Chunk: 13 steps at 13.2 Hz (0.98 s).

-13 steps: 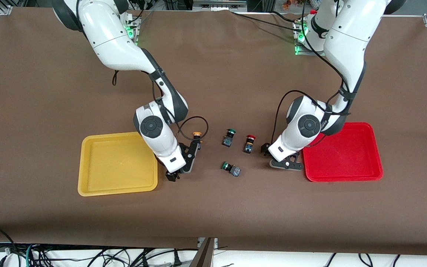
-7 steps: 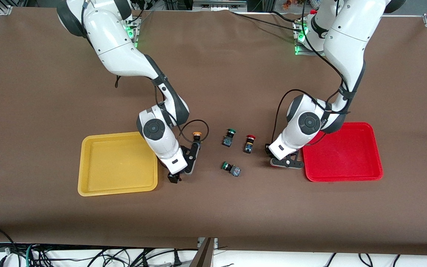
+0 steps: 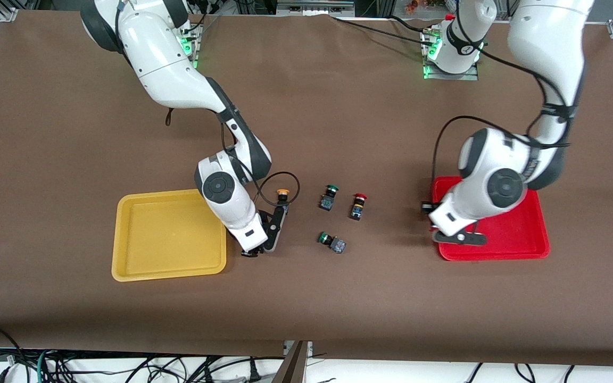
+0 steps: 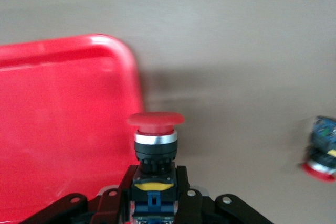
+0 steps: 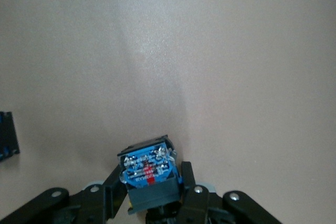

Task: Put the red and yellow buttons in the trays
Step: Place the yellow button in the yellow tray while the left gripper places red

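The left gripper [image 4: 153, 203] is clamped on the black body of a red-capped button [image 4: 155, 145], cap pointing sideways, and hangs over the rim of the red tray [image 3: 538, 223] at its corner toward the middle of the tabletop [image 3: 338, 106]. To finish this step well, I judge the arm should carry the button a little farther in over the bare tray floor, lower it close to the surface, and only then let go, so the round cap does not tip it into a roll against the rim. The right gripper [image 5: 152, 203] is low at the tabletop just beside the yellow tray [image 3: 120, 266], closed on a button body [image 5: 149, 174] whose blue underside faces the wrist camera; its cap is hidden, so its colour cannot be told. A straight lift before swinging over the yellow tray's rim would likely keep the grip from slipping. Between the trays remain a yellow-capped button [image 3: 283, 194], a second red-capped button [image 3: 358, 205], and two green-capped switches, both lying on their sides [image 3: 332, 241].
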{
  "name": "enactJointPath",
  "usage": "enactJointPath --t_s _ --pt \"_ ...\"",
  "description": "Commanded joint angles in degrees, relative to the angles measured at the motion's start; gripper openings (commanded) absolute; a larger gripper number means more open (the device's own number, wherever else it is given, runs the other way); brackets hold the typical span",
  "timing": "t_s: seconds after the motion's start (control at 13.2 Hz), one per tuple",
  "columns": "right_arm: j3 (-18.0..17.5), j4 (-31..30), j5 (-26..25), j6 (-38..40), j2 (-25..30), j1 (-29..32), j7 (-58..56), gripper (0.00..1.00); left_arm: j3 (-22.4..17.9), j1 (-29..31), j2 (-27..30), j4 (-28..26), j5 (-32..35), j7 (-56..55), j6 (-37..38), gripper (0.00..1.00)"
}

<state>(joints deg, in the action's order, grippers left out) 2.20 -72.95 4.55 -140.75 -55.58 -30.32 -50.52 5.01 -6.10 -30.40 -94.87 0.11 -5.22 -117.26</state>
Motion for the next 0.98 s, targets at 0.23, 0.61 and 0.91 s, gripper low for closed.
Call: enactJointPath --t_s 0.23,0.61,0.91 --pt "0.44 2.02 0.99 15.65 5.73 4.90 -0.36 0.00 0.53 10.15 -4.22 -0.40 0.50 16.55 -0.50 0.09" --pt "7.88 -1.03 -0.51 20.52 8.91 8.96 -4.83 0.00 0.44 11.63 -6.25 -3.39 3.40 16.64 -6.32 0.32" --pt "9.31 -7.11 3.25 17.52 8.82 12.03 -4.06 0.60 1.05 11.11 -5.64 -2.78 3.40 16.29 -4.57 1.00"
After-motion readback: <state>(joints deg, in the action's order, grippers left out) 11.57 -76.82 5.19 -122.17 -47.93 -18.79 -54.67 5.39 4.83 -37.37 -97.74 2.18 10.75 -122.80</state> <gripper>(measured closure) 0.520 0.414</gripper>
